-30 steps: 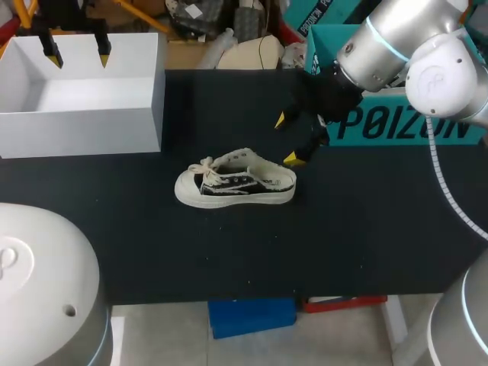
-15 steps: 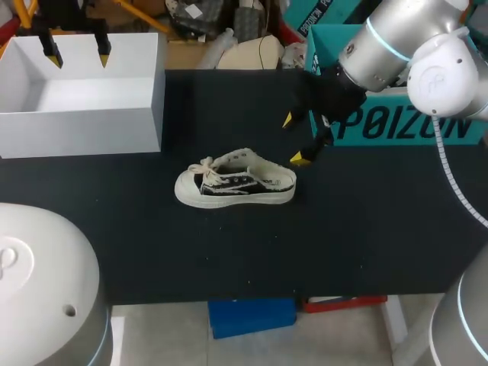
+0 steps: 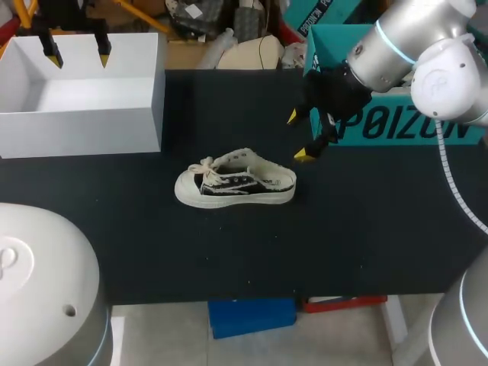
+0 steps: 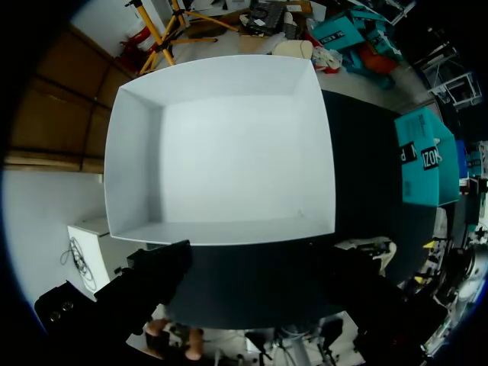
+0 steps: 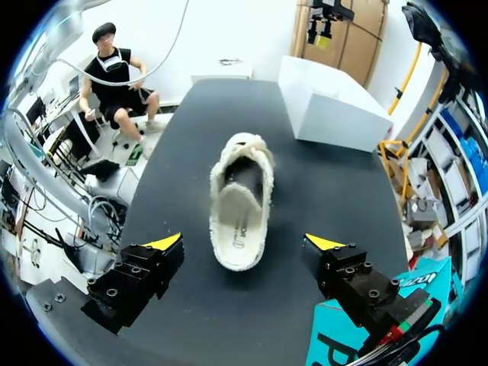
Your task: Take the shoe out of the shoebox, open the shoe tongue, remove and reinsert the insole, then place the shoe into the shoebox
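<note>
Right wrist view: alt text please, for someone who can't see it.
A cream shoe lies on the black table, heel toward the open right claw, which hangs clear of it. A white shoebox stands beyond the shoe's toe.

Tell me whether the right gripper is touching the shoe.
Apart. The right wrist view shows dark table between each yellow fingertip of the right gripper and the shoe.
</note>
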Robot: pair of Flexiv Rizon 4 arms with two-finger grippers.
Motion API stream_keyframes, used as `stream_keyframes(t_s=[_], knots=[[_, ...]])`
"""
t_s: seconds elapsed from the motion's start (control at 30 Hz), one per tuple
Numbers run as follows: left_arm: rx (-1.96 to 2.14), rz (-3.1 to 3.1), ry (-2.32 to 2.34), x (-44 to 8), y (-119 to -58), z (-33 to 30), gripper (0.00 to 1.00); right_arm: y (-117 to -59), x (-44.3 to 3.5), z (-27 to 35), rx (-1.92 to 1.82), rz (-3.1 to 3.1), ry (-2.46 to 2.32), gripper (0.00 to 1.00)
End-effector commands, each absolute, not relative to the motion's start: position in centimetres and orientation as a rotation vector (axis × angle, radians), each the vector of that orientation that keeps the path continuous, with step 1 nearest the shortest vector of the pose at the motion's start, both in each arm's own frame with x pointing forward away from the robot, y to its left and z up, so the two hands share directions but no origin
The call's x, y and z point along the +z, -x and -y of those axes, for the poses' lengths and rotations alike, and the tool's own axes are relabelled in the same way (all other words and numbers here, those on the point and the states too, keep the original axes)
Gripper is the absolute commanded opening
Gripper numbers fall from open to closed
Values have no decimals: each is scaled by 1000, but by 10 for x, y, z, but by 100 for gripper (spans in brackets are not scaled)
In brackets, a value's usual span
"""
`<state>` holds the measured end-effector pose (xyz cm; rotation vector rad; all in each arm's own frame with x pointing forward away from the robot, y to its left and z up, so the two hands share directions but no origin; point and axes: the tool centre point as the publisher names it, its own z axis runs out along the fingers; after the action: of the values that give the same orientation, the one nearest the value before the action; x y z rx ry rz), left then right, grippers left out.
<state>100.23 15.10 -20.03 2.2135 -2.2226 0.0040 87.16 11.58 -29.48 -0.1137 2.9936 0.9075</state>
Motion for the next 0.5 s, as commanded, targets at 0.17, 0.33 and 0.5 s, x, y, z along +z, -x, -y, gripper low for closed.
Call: stream_keyframes(t_s=[0.17, 0.33, 0.5], knots=[[-1, 2221, -2217, -200, -1002, -150, 100, -880, -308, -123, 952, -2917, 114, 100], [-1, 2221, -2217, -200, -1002, -150, 100, -880, -320, -128, 984, -2906, 109, 100], [-1, 2221, -2217, -200, -1002, -150, 100, -881, -330, -131, 1004, -2900, 115, 100]])
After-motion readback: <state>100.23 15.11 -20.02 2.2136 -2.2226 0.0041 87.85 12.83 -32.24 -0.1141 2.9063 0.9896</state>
